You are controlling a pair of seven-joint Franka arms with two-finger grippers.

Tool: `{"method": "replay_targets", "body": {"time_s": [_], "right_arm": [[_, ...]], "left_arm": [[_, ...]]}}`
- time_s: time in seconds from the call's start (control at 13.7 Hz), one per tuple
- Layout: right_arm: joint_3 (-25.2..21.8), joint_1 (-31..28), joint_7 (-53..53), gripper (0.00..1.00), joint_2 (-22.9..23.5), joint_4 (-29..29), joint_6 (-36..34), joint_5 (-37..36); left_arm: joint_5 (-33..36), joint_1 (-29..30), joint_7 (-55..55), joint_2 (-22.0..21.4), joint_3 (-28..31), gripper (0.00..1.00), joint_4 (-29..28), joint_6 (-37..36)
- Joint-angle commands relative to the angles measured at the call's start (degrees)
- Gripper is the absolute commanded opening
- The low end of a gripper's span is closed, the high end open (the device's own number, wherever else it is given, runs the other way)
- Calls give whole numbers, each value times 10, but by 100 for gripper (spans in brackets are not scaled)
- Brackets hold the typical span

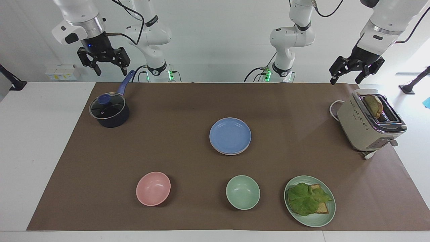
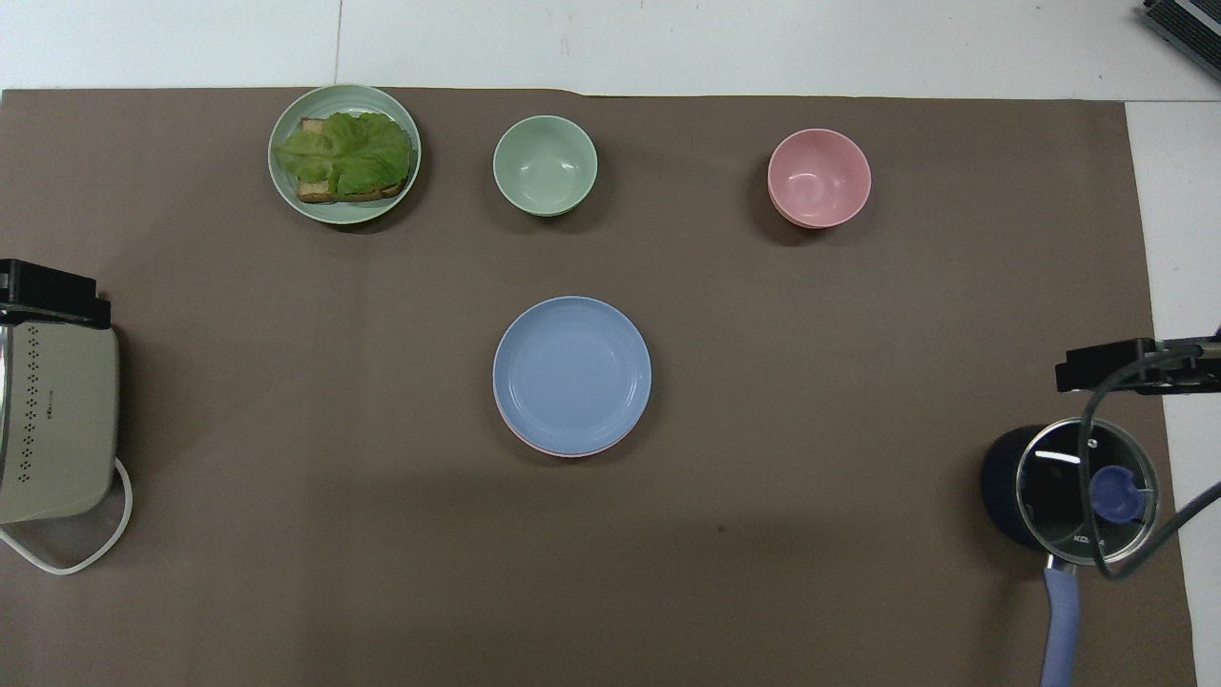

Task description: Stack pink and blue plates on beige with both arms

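Observation:
The blue plate [image 1: 230,135] [image 2: 571,373] lies at the middle of the mat, on top of a stack. A thin rim of the pink plate [image 2: 530,445] peeks out under its edge nearest the robots. The beige plate is hidden. My right gripper [image 1: 104,69] [image 2: 1116,366] hangs open and empty in the air, beside the saucepan, away from its handle, at the right arm's end. My left gripper [image 1: 346,79] [image 2: 50,292] waits open and empty, raised over the mat's edge above the toaster.
A lidded dark saucepan [image 1: 109,111] [image 2: 1068,489] stands at the right arm's end, a beige toaster [image 1: 369,120] [image 2: 55,420] holding bread at the left arm's end. Farthest from the robots sit a pink bowl [image 1: 153,188], a green bowl [image 1: 243,192] and a green plate [image 1: 324,218] with lettuce and bread.

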Motion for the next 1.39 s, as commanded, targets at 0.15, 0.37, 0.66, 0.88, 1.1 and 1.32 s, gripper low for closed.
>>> {"method": "replay_targets", "body": {"time_s": [0.15, 0.37, 0.66, 0.88, 1.1, 1.32], "right_arm": [[-1, -7, -26, 100, 18, 33, -26, -12], [-1, -10, -28, 100, 0, -1, -3, -12], [0, -8, -24, 100, 5, 9, -9, -11], [0, -11, -22, 100, 5, 9, -9, -12], [-1, -12, -22, 100, 5, 19, -13, -11], [0, -12, -22, 100, 3, 15, -13, -12]], "left_arm": [[8, 7, 6, -5, -6, 100, -6, -4], [8, 7, 6, -5, -6, 100, -6, -4], [8, 7, 6, -5, -6, 100, -6, -4], [8, 7, 6, -5, -6, 100, -6, -4], [8, 7, 6, -5, -6, 100, -6, -4], [8, 7, 6, -4, -6, 100, -6, -4]]}}
